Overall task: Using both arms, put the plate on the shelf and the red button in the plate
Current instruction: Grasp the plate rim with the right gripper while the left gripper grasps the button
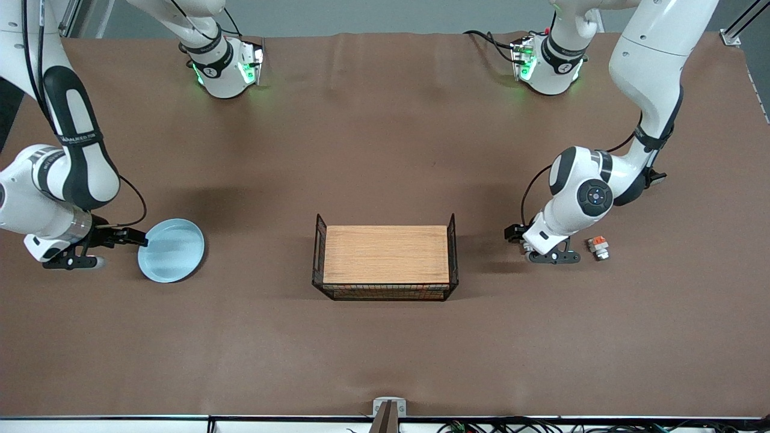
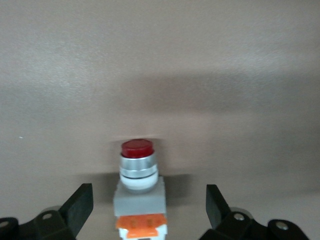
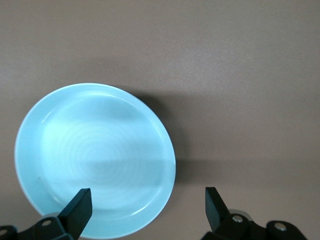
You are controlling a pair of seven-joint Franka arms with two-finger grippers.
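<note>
The pale blue plate (image 1: 171, 249) lies on the brown table toward the right arm's end. My right gripper (image 1: 72, 263) hangs beside it, open and empty. In the right wrist view one fingertip (image 3: 80, 207) is over the plate (image 3: 95, 160) near its rim and the other is over bare table. The red button (image 1: 598, 247) lies on its side toward the left arm's end. My left gripper (image 1: 553, 258) is low beside it, open. In the left wrist view the button (image 2: 137, 172) lies between the open fingers (image 2: 217, 205), red cap pointing away, untouched.
A black wire basket (image 1: 452, 252) holding a wooden board (image 1: 385, 252) stands in the middle of the table, between the plate and the button. Cables run along the table edge nearest the front camera.
</note>
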